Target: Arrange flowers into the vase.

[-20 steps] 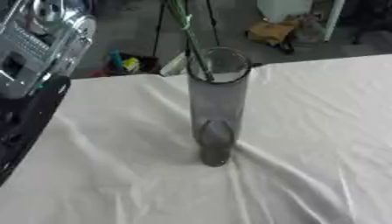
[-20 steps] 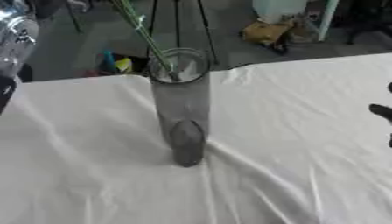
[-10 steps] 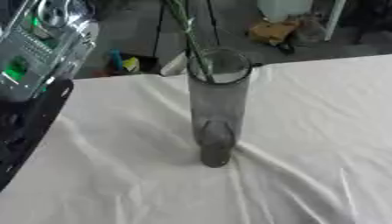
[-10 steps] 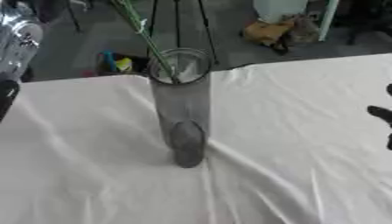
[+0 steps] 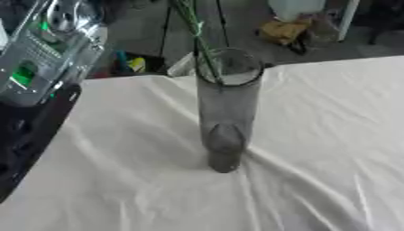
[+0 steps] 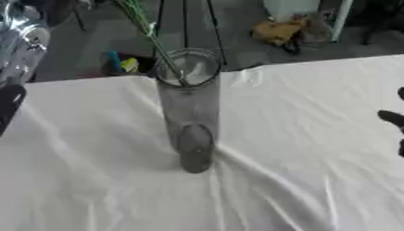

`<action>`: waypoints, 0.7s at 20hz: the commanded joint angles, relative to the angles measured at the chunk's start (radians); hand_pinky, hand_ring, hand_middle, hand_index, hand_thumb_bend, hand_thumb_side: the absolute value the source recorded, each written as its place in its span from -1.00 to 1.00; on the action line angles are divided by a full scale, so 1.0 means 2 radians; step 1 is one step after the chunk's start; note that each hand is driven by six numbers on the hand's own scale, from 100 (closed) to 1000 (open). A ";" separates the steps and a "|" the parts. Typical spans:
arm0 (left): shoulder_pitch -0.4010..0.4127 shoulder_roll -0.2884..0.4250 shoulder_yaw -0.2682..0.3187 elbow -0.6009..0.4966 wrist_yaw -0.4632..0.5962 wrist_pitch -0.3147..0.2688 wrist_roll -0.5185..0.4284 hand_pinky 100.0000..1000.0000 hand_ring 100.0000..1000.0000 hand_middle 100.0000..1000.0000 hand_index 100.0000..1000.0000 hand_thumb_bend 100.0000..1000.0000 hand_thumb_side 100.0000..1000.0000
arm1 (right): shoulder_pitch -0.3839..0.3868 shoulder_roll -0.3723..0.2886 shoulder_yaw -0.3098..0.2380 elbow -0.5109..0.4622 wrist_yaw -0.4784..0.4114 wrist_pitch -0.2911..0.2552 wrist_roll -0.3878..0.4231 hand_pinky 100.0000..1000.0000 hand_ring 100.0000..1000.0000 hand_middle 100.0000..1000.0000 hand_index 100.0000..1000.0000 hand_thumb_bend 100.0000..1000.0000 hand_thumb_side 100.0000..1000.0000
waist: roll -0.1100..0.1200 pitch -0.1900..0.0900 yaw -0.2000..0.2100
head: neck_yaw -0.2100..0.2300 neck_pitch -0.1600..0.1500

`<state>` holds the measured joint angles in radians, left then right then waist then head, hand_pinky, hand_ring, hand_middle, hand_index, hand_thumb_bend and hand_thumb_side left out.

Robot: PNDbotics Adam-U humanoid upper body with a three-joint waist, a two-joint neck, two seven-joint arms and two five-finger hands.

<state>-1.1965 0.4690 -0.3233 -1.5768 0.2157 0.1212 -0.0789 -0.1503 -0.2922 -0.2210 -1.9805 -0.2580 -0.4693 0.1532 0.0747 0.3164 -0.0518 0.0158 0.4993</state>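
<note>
A white cloth (image 5: 315,171) covers the worktop, creased in long folds that run out from the middle toward the near edge and the right side. On the cloth, about midway between the left and right edges, stands the vase (image 5: 227,113), a tall clear cylinder, upright, with a greyish tint and a darker oval showing near its base. Green stems (image 6: 146,31) are held from above with their lower ends just inside the vase's mouth, rising up and to the left until the top of the view cuts them off; any blooms are out of sight.

At the worktop's left edge the left arm (image 5: 35,103) shows as a black mass low down with a silver, shiny part above it, bearing a small green patch. Its hand is not in either view. At the right edge, in the right eye view only, a few dark fingers of the right hand (image 6: 392,118) reach in over the cloth, well apart from the vase. So little of them shows that it cannot be told whether they are straight or curled, and they touch nothing that can be seen.

Beyond the far edge lies a dark grey floor (image 5: 150,36). On it are thin dark tripod legs (image 6: 162,18), a small heap of blue and yellow things (image 5: 130,63) near the far-left corner, a yellow-brown bundle (image 5: 284,30), and a white container (image 5: 296,8) cut off at the top.
</note>
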 commanded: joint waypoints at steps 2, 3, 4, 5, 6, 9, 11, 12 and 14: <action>-0.010 0.002 0.000 0.002 -0.011 -0.005 -0.003 -1.00 -1.00 -1.00 -0.41 -1.00 0.14 | -0.006 -0.002 0.000 -0.010 0.005 0.000 0.003 0.56 0.91 -0.53 -0.13 -1.00 1.00 | 0.006 0.001 -0.002 | 0.002 -0.008; -0.010 0.001 0.000 0.004 -0.012 -0.007 -0.003 -1.00 -1.00 -1.00 -0.41 -1.00 0.14 | -0.006 -0.002 0.000 -0.010 0.006 0.000 0.004 0.56 0.91 -0.53 -0.13 -1.00 1.00 | 0.006 0.001 -0.002 | 0.002 -0.008; -0.010 0.000 0.000 0.005 -0.014 -0.008 -0.002 -1.00 -1.00 -1.00 -0.41 -1.00 0.14 | -0.007 -0.001 0.000 -0.010 0.006 0.000 0.004 0.56 0.91 -0.53 -0.13 -1.00 1.00 | 0.006 0.002 -0.002 | 0.002 -0.009; -0.011 0.000 0.000 0.006 -0.016 -0.010 -0.002 -1.00 -1.00 -1.00 -0.41 -1.00 0.15 | -0.007 -0.001 0.000 -0.010 0.007 0.000 0.004 0.56 0.91 -0.53 -0.13 -1.00 1.00 | 0.006 0.003 -0.003 | 0.003 -0.009; -0.011 -0.001 0.000 0.007 -0.018 -0.012 -0.001 -1.00 -1.00 -1.00 -0.41 -1.00 0.15 | -0.007 0.000 0.000 -0.010 0.008 0.000 0.005 0.56 0.92 -0.53 -0.13 -1.00 1.00 | 0.006 0.003 -0.003 | 0.003 -0.010; -0.011 -0.003 0.000 0.009 -0.023 -0.018 0.002 -1.00 -1.00 -1.00 -0.41 -1.00 0.16 | -0.008 0.001 0.000 -0.010 0.009 0.001 0.006 0.56 0.92 -0.53 -0.13 -1.00 1.00 | 0.007 0.005 -0.004 | 0.003 -0.010; -0.012 -0.004 0.000 0.011 -0.027 -0.022 0.003 -1.00 -1.00 -1.00 -0.41 -1.00 0.15 | -0.008 0.001 0.001 -0.010 0.010 0.002 0.006 0.56 0.93 -0.53 -0.13 -1.00 1.00 | 0.008 0.006 -0.005 | 0.004 -0.011; -0.012 -0.005 0.000 0.013 -0.028 -0.023 0.004 -1.00 -1.00 -1.00 -0.40 -1.00 0.14 | -0.009 0.002 0.001 -0.010 0.011 0.002 0.006 0.57 0.93 -0.53 -0.13 -1.00 1.00 | 0.008 0.007 -0.006 | 0.004 -0.012; -0.014 -0.009 0.001 0.016 -0.028 -0.028 0.005 -1.00 -1.00 -1.00 -0.40 -1.00 0.13 | -0.010 0.003 0.001 -0.010 0.012 0.003 0.008 0.57 0.94 -0.53 -0.13 -1.00 1.00 | 0.008 0.008 -0.007 | 0.004 -0.013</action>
<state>-1.1973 0.4436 -0.3288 -1.5394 0.1652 0.0742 -0.0713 -0.1594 -0.2776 -0.2196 -1.9805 -0.2405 -0.4615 0.1631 0.0805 0.3351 -0.0655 0.0210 0.4855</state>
